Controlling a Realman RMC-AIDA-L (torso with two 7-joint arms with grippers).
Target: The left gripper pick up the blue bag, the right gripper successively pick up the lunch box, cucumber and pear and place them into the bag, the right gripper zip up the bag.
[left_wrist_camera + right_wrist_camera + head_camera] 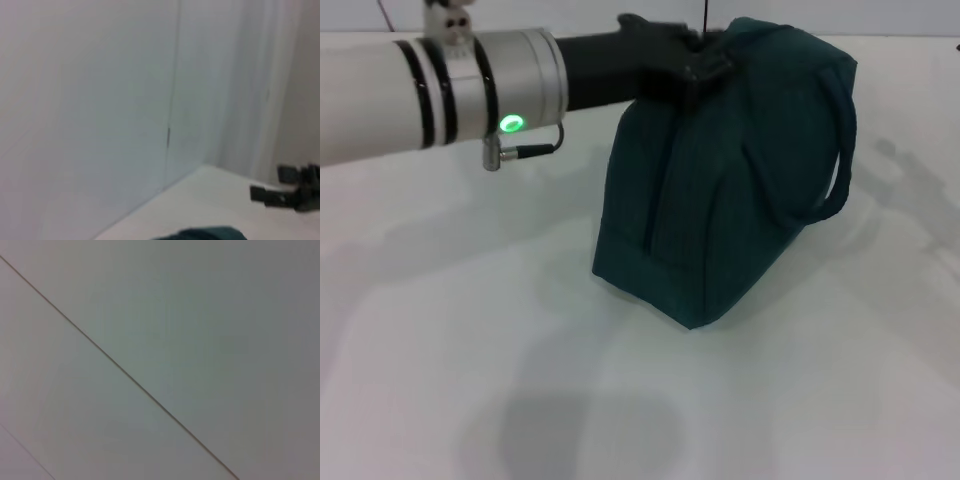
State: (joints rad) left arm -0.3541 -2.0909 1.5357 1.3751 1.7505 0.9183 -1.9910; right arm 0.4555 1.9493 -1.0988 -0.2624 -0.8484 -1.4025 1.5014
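The left claw (pixel 705 55) sits at the top of the blue bag (pixel 720 190), which stands on the desk (pixel 470 350); I cannot tell its opening. The right claw shows far off in the left wrist view.

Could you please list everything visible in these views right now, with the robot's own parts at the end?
bag: one, dark teal, upright on the table, right of centre in the head view; a loop handle hangs on its right side; only a sliver of it shows in the left wrist view.
table: one, white, under the bag.
wall: pale, with a thin seam, fills the right wrist view.
left arm: one, silver and black, reaching across from the left to the bag's top.
left gripper: black, at the bag's top edge.
right gripper: dark, seen far off in the left wrist view, above the table.
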